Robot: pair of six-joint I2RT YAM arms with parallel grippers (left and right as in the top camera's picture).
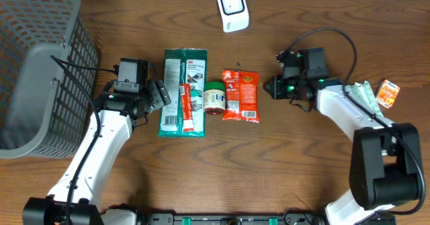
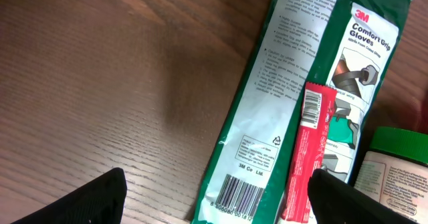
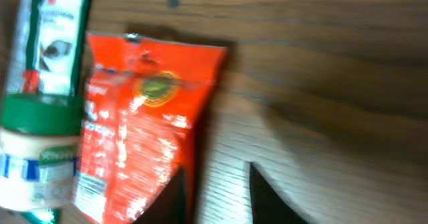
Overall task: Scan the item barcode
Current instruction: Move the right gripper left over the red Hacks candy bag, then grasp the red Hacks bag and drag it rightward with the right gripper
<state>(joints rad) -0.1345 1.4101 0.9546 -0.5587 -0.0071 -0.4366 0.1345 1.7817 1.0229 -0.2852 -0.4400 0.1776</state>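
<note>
Scanner: a white scanner (image 1: 232,9) sits at the far edge of the table (image 1: 134,23), with nothing held up to it.
Items: 4 things lie in a row mid-table, from the robot's left a green glove pack (image 1: 185,67), a red stick (image 1: 186,109) lying on it, a green-lidded jar (image 1: 214,97) and a red snack bag (image 1: 241,96).
Barcodes: the glove pack and the red stick each show one face up; so does the snack bag.
Left gripper (image 1: 160,94): raised beside the glove pack, its fingers (image 2: 93,200) spread wide and holding nothing.
Right gripper (image 1: 271,87): just beside the snack bag's right edge, its fingers (image 3: 267,197) drawn close together with only bare wood in the narrow gap, gripping nothing.
Elsewhere: a grey basket (image 1: 40,64) stands at the far left, and 2 small packets (image 1: 363,94) lie by the right arm.
Done: nothing that shows; every item lies flat on the table.
Left: all of it, as I judge: pick 1 item, likely the snack bag, lift it, turn its barcode to the scanner.
</note>
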